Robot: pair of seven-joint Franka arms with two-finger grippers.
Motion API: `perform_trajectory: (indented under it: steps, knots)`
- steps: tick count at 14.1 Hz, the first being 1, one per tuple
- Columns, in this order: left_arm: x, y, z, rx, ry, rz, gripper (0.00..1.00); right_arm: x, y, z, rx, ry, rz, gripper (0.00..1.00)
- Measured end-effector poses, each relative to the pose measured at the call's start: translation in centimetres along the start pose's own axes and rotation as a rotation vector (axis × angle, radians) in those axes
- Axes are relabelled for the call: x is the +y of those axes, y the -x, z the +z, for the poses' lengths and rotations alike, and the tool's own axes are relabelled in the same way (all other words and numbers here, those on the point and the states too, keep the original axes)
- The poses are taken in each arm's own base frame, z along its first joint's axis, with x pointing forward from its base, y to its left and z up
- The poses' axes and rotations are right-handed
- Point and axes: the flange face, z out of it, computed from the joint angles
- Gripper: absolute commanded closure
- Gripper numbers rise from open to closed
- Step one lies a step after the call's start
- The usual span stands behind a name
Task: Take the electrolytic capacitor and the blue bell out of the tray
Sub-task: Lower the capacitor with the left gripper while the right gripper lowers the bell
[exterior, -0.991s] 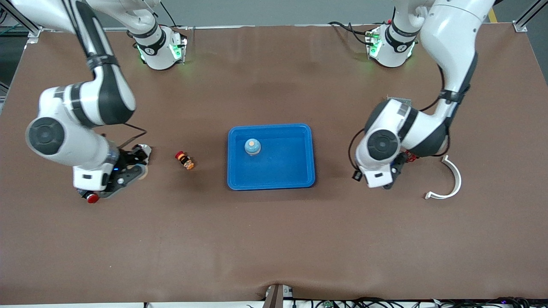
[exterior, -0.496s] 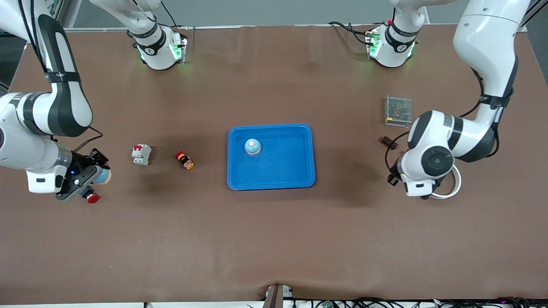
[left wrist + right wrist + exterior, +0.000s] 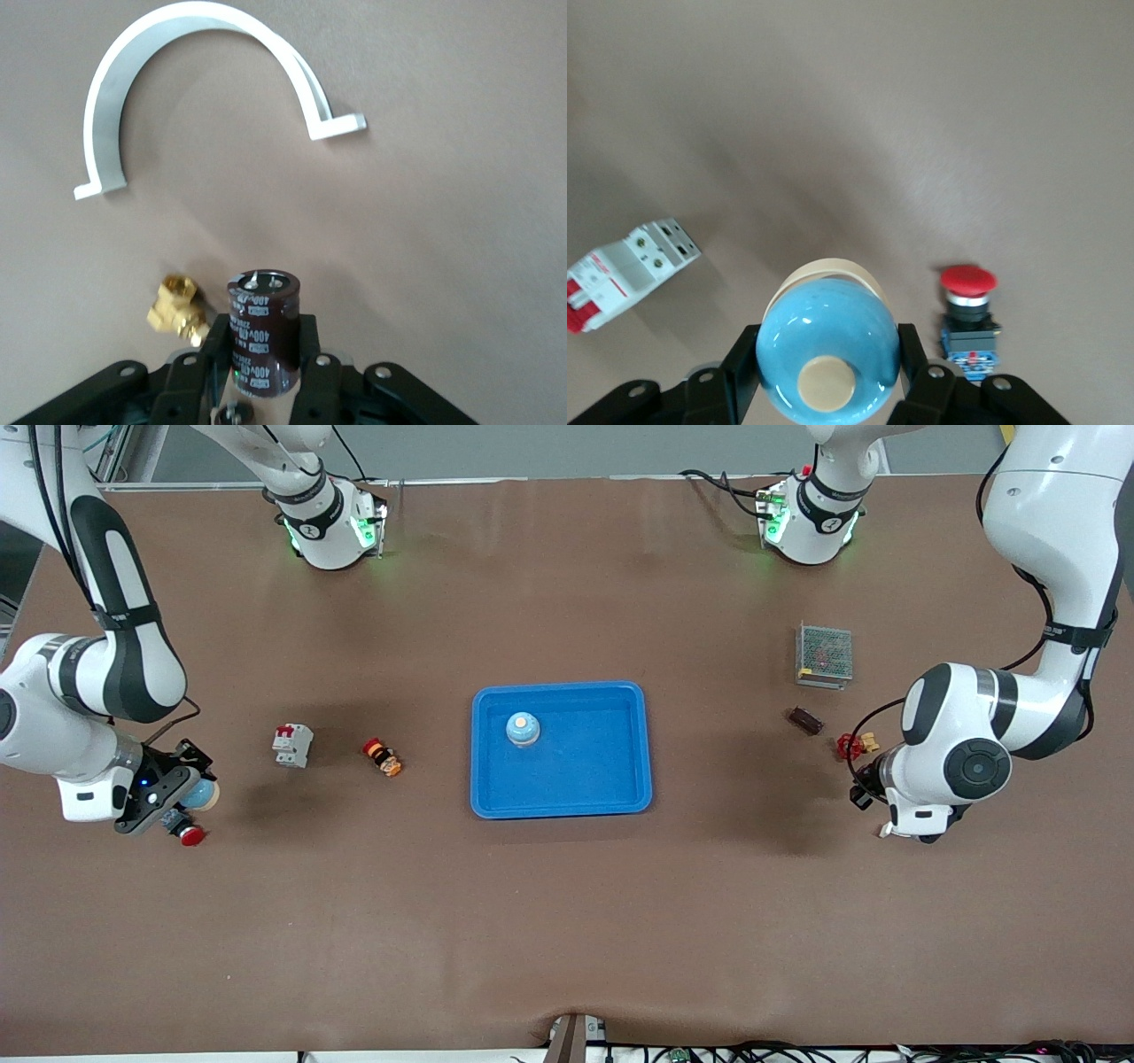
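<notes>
Left wrist view: L gripper [image 3: 266,372] pinches electrolytic capacitor [image 3: 263,332], axis upright, clear of tray [image 3: 638,779]. R gripper [image 3: 824,381] clamps blue bell [image 3: 828,341], also outside tray, beside red pushbutton [image 3: 967,305].

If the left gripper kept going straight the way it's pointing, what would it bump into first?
Probably just bare table. The left gripper, shut on the capacitor, points down at brown tabletop between the brass fitting and the white curved bracket. Depth is hard to judge, though.
</notes>
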Motion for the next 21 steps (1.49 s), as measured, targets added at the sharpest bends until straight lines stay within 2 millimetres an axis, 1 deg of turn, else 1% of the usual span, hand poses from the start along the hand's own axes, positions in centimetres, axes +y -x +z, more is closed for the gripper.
perform_trajectory:
  steps: [2, 4, 5, 6, 7, 8, 9, 11, 14, 16, 19, 20, 21]
  knots:
    - [-0.1, -0.8, 1.7, 0.019, 0.003, 0.014, 1.00, -0.6, 0.9, 1.7, 0.002, -0.001, -0.001, 0.64]
    - [-0.1, -1.6, 3.5, 0.027, 0.010, 0.020, 1.00, -1.2, 1.4, 2.9, 0.006, 0.003, -0.003, 0.63]
    - [-0.1, -1.9, 4.3, 0.026, 0.018, 0.019, 0.98, -1.4, 1.8, 3.4, 0.010, 0.009, -0.005, 0.64]
    - [-0.1, -2.1, 4.9, 0.024, 0.024, 0.019, 0.73, -1.6, 2.1, 4.0, 0.014, 0.013, -0.008, 0.63]
    - [-0.1, -2.2, 5.3, 0.022, 0.026, 0.019, 0.31, -1.7, 2.5, 4.5, 0.015, 0.014, -0.010, 0.63]
    - [0.0, -2.2, 5.3, 0.022, 0.028, 0.019, 0.07, -1.6, 2.9, 5.1, 0.016, 0.014, -0.014, 0.63]
    - [0.0, -2.2, 5.2, 0.025, 0.031, 0.020, 0.00, -1.4, 3.4, 5.7, 0.020, 0.018, -0.016, 0.63]
    - [0.3, -2.5, 4.1, 0.040, 0.047, 0.018, 0.00, -1.1, 4.0, 7.2, 0.026, 0.022, -0.021, 0.63]
    - [0.7, -2.8, 0.3, 0.091, 0.086, 0.055, 0.00, -1.1, 4.2, 9.2, 0.031, 0.022, -0.022, 0.63]
    - [0.9, -2.2, -3.0, 0.136, 0.115, 0.106, 0.00, -1.2, 4.1, 10.0, 0.033, 0.021, -0.024, 0.63]
    - [0.8, -0.6, -8.9, 0.206, 0.135, 0.204, 0.00, -1.2, 4.0, 10.2, 0.035, 0.021, -0.025, 0.61]
    - [0.5, -0.1, -11.0, 0.224, 0.125, 0.241, 0.00, -1.2, 4.0, 10.2, 0.035, 0.021, -0.025, 0.44]
    - [0.2, 0.4, -13.2, 0.237, 0.111, 0.276, 0.00, -1.2, 4.0, 10.2, 0.035, 0.021, -0.025, 0.07]
